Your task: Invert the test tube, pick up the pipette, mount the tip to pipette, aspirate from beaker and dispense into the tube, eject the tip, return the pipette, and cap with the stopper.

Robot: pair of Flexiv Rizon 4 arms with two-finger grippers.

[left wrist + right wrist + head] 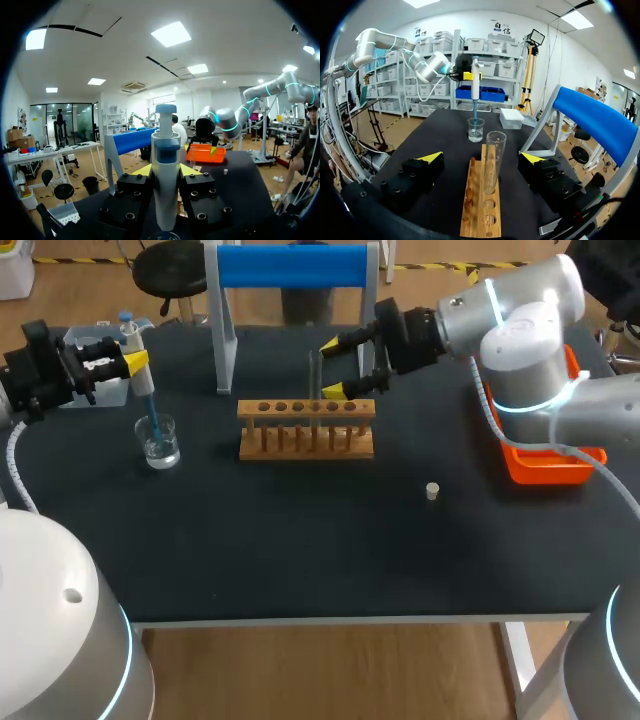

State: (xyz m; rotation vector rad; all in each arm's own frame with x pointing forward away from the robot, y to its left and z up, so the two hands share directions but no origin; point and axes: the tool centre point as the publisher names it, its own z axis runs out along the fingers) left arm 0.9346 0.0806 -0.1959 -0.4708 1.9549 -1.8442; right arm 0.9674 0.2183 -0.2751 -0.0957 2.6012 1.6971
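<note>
Left hand [135, 362], pipette [145, 392] in beaker [160, 447]

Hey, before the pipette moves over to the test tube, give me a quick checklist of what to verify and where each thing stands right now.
1. Left tool clamped on the pipette: ok, a finger presses each side.
2. Pipette tip down inside the beaker: ok.
3. Liquid drawn up into the tip: cannot tell.
4. Test tube upright in the rack, mouth up: ok.
5. Right tool open, fingers either side of the test tube without touching it: ok.
6. Stopper lying free on the table, apart from the rack: ok.
</note>
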